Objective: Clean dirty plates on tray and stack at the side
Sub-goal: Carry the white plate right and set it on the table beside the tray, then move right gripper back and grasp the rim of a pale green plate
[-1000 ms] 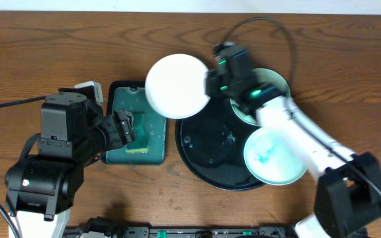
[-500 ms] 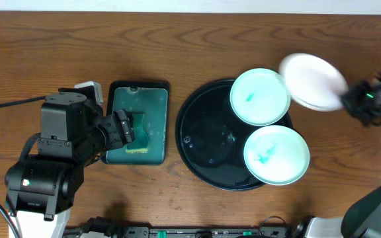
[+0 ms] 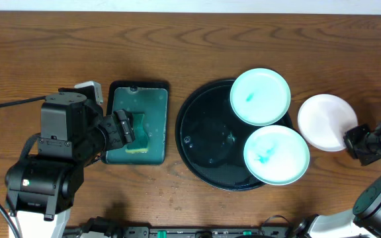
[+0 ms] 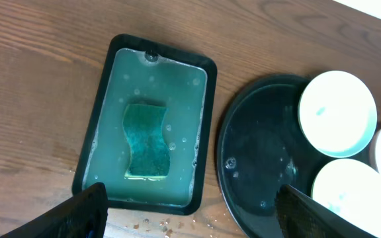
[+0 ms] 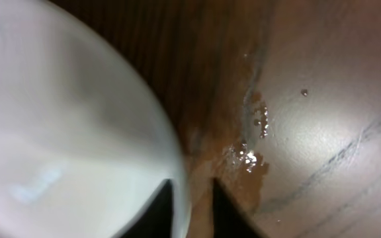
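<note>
A brown wooden desk [image 3: 190,39] carries everything here. At its middle lies the large, glossy round black tray [image 3: 207,142] with a raised rim, wet-looking. Left of it, apart, is a smaller rectangular black tray [image 3: 139,84] with a teal bottom dotted with water drops [image 4: 177,92]. Two small round plates tinted pale teal sit on the big tray's right side, just beside each other. The far plate [image 3: 260,96] overlaps the rim at the top and the near plate [image 3: 276,155] overhangs it lower down; each has a small teal smear. A third small round white plate [image 3: 324,120] lies on the bare desk just right of the tray. A green wavy-edged sponge [image 4: 146,140] lies on the teal bottom. The left hand [image 3: 126,127] hovers over the sponge tray, fingers wide apart and empty. The right hand [image 3: 352,141] straddles the white plate's right rim. Its wrist view is blurred, but wood seems to show between rim and one finger, so it looks slightly apart, not clamped. Tiny droplets [image 5: 250,155] glisten on the wood beside it.
</note>
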Controlling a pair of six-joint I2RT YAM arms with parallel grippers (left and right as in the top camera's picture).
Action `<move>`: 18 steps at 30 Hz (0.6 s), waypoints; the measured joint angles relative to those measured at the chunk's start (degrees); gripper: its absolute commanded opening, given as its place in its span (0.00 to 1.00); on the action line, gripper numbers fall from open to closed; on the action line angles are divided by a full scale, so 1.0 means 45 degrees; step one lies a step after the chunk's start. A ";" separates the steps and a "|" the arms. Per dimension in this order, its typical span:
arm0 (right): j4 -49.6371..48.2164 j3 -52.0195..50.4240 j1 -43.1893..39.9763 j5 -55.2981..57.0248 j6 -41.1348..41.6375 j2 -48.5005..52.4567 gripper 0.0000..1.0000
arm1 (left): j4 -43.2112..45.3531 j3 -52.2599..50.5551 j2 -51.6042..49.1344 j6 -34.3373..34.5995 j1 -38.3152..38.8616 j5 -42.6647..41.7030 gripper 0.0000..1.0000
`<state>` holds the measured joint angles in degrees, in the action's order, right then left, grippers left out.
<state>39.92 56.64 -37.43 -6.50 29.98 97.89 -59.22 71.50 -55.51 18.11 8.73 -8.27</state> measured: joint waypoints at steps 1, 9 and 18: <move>-0.0053 -0.0005 0.0000 -0.0097 -0.0073 0.0000 0.31 | 0.0000 0.0000 0.0000 0.0000 0.0000 0.0000 0.81; 0.0899 0.0073 0.0481 -0.3045 -0.1977 -0.1428 0.38 | 0.0000 0.0000 0.0000 0.0000 -0.0005 0.0000 0.81; 0.2778 -0.0277 0.3667 -0.2516 -0.3551 -0.2594 0.42 | 0.0005 0.0000 0.0000 0.0000 0.0000 0.0000 0.81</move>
<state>52.42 55.40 -20.93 -17.82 14.00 86.21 -59.20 71.50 -55.51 18.11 8.73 -8.27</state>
